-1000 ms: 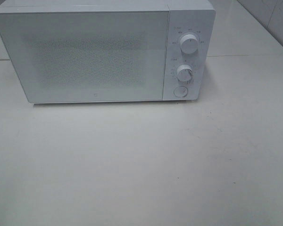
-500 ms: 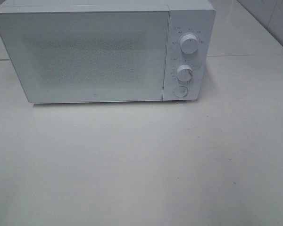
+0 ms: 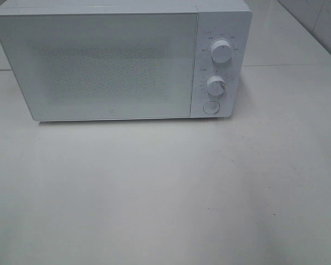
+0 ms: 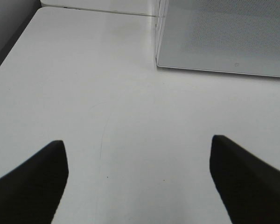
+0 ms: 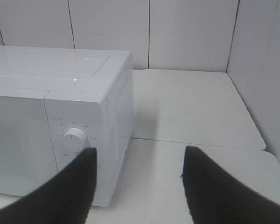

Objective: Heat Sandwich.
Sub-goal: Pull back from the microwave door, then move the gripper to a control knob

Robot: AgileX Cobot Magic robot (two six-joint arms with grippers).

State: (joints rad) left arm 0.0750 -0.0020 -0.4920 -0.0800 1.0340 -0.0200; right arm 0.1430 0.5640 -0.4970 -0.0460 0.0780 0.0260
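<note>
while the sandwich shows in none of the three views, the only closed place in sight is the white microwave (image 3: 110, 66), and whether it lies inside cannot be told: the door (image 3: 99, 66) is shut and its speckled panel lets nothing through. the microwave stands at the far side of the pale surface (image 3: 165, 193), door facing the high camera. its control strip is on the right of the door, with an upper knob (image 3: 222, 51), a lower knob (image 3: 216, 85) under it and a round button (image 3: 211, 107) at the bottom.

neither arm appears in the high view. the left claw (image 4: 137, 142) hangs over bare surface in front of the door's lower left corner, well apart from it. its two dark fingers (image 4: 32, 186) are spread wide, with nothing between them but the surface, which carries a faint curved scratch (image 4: 102, 130).

the right claw (image 5: 139, 151) is level with the microwave's control side, looking along its right flank towards the tiled wall (image 5: 149, 32) behind. its fingers (image 5: 214, 186) also stand apart with nothing between them. one fingertip lies in line with the upper knob in that view; whether it touches the knob cannot be told.
</note>
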